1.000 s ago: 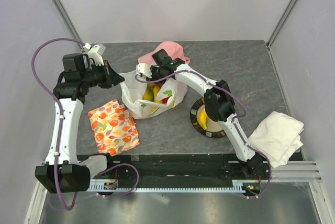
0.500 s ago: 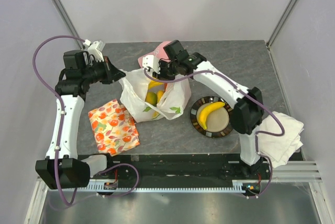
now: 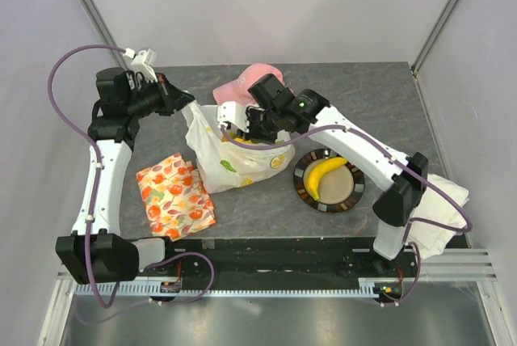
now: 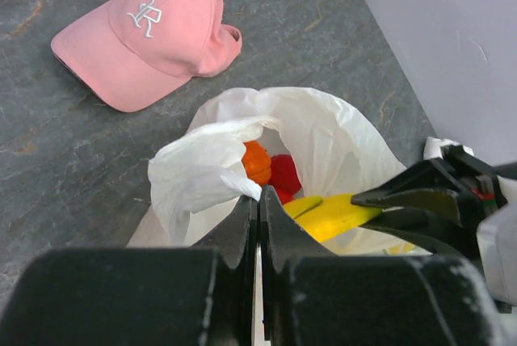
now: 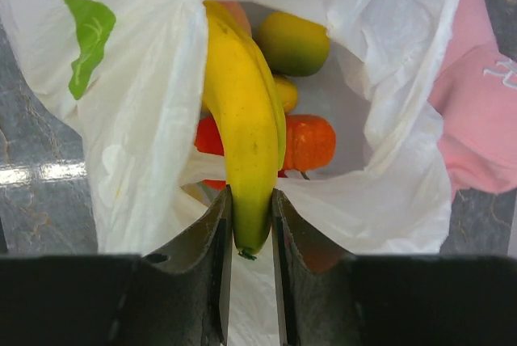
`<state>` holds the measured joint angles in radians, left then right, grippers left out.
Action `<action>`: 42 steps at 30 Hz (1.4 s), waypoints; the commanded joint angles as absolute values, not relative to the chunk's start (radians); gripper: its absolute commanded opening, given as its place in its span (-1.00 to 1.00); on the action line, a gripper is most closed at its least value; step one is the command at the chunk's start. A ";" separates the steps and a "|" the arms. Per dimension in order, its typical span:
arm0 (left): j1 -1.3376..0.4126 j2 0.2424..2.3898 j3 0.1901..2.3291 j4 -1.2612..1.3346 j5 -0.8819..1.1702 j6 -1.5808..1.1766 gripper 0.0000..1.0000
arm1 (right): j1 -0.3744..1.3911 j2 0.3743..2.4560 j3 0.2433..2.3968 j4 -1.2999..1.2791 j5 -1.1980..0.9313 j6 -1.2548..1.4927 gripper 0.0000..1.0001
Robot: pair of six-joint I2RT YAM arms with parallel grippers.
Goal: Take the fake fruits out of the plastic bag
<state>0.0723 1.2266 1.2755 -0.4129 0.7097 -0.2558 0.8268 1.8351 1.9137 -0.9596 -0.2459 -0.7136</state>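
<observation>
Change over the last second: the right arm swung off the plate side, so the plate's banana came into clear view, lower right of centre in the overhead. The right gripper rose to the bag mouth, fingers pinching one end of a second banana. Most of that banana was still inside the plastic bag. The left gripper had pulled further to upper left, jaws pressed together on the bag's rim film, stretching the mouth open. My read: one fruit out, the second grasped but not lifted clear.

Containers: the bag sat centre frame, just below the pink cap. Inside it, the right wrist view showed:
- a green-yellow fruit at the top
- a small yellow piece below that
- an orange fruit and a red fruit behind the gripped banana

The plate held only its banana. Flowered cloth lower left, white cloth far right, both apart from the bag.
</observation>
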 commanded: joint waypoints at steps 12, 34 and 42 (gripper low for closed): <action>0.055 1.169 1.210 -0.327 0.776 -0.302 -0.97 | 0.759 1.566 1.965 -0.710 0.100 -0.437 -0.99; 0.055 1.149 1.250 -0.457 0.735 -0.186 -0.97 | 0.209 1.029 1.421 -1.199 -0.293 -0.972 -0.99; 0.057 1.173 1.233 -0.451 0.726 -0.216 -0.97 | 0.175 0.994 1.179 -1.282 -0.408 -1.244 -0.99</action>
<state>0.0586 1.1645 1.2034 -0.4587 0.7330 -0.2310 0.1799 1.0275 1.3277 -1.2507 -0.3168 -1.0813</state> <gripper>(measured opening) 0.032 0.278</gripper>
